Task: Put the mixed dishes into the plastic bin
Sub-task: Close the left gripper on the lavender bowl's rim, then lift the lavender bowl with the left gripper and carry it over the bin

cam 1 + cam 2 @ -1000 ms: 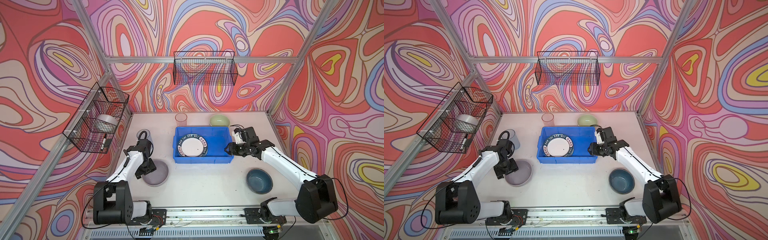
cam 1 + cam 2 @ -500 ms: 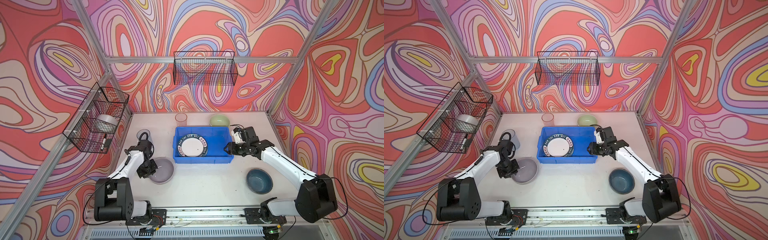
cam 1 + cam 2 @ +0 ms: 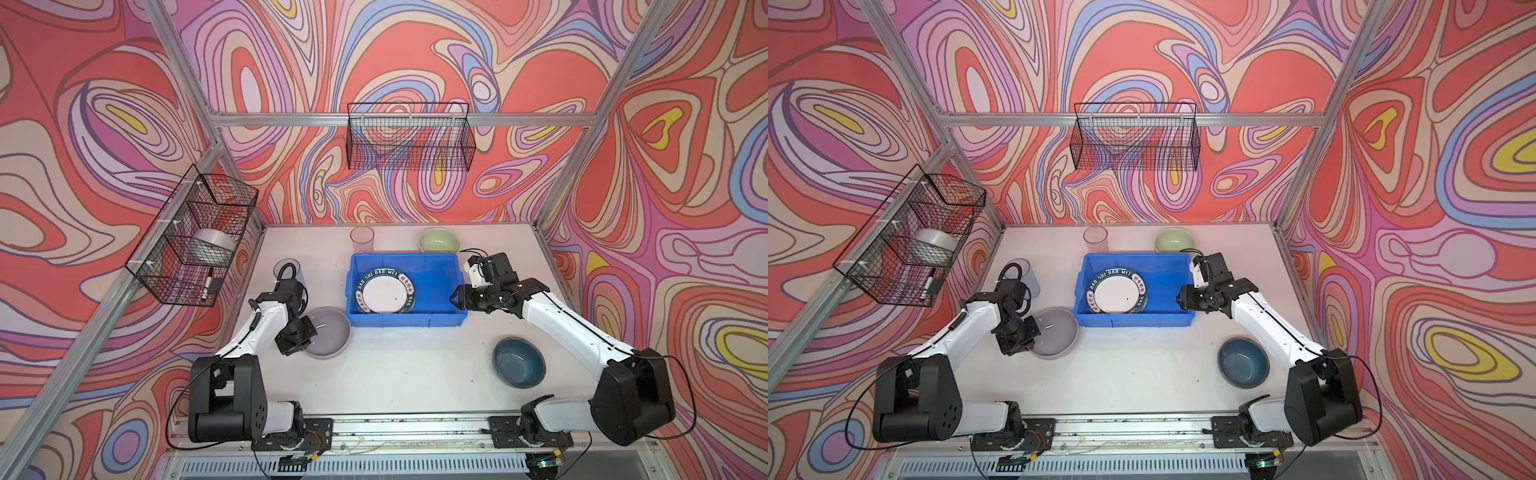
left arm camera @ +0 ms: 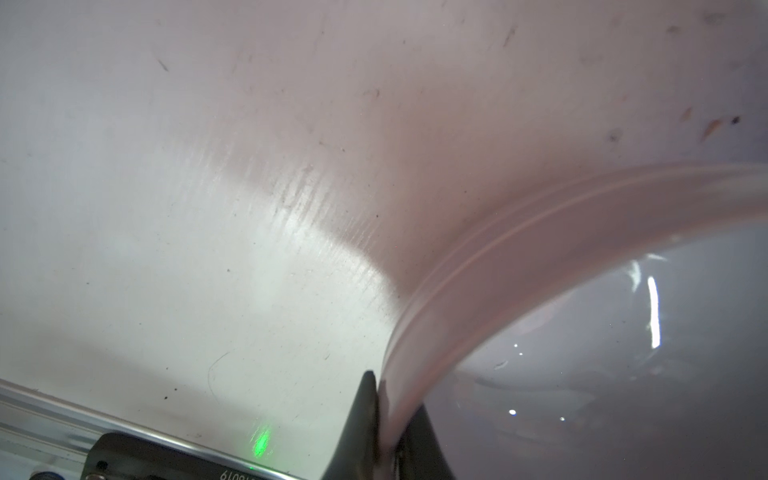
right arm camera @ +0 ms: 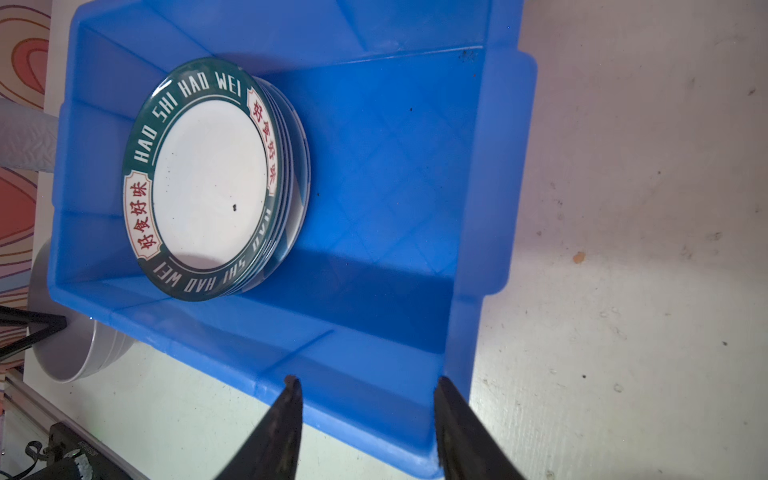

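The blue plastic bin stands mid-table and holds the white plate with a lettered dark rim, which tops a stack of plates. Left of the bin sits the grey bowl. My left gripper is shut on the bowl's near-left rim, one finger outside and one inside. My right gripper hangs open over the bin's right front corner, holding nothing. On the table stand a dark blue bowl, a pale green bowl, a pink tumbler and a blue tumbler.
A black wire basket hangs on the back wall. Another wire basket on the left wall holds a white roll of tape. An aluminium rail runs along the table's front edge.
My left gripper has closed on the grey bowl's rim, and the bowl has slid a little to the right, toward the bin. The right arm has not moved.
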Controlling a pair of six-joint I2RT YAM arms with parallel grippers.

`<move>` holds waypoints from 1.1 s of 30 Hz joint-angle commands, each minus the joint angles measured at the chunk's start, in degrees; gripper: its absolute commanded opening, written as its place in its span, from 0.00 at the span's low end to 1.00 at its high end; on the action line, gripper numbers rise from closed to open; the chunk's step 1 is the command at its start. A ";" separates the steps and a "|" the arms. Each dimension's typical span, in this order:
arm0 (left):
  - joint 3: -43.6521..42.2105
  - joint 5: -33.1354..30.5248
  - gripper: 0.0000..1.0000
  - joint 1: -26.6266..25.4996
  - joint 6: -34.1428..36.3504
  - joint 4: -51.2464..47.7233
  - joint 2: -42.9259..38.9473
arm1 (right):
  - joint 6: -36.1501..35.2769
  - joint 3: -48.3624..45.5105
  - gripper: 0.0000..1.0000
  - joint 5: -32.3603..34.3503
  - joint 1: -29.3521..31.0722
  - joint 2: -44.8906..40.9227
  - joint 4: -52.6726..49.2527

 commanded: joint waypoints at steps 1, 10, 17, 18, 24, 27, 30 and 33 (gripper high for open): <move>2.15 -3.25 0.06 0.02 0.93 -2.87 -0.11 | -0.78 1.42 0.52 1.64 -0.31 -0.45 -1.88; 5.75 -7.50 0.00 0.28 2.24 -7.76 -3.19 | -0.44 2.43 0.52 1.97 -0.31 -0.53 -2.44; 7.99 -7.47 0.00 0.37 2.44 -9.25 -5.14 | -0.62 2.83 0.52 3.32 -0.31 -0.98 -3.54; 8.57 -7.26 0.00 0.37 2.51 -9.53 -5.47 | -0.62 2.83 0.52 3.49 -0.31 -1.08 -3.66; 13.81 -8.76 0.00 0.44 3.30 -12.63 -6.86 | -0.80 3.17 0.53 4.25 -0.31 -1.45 -4.44; 17.00 -11.22 0.00 0.37 3.80 -14.90 -7.28 | -0.70 3.64 0.53 4.38 -0.31 -1.50 -4.68; 19.93 -11.06 0.00 0.37 4.61 -15.85 -7.39 | -0.57 4.12 0.53 4.46 -0.35 -1.49 -4.86; 22.41 -5.18 0.00 0.37 7.56 -14.75 -6.92 | -0.49 4.43 0.53 4.63 -0.31 -1.68 -5.12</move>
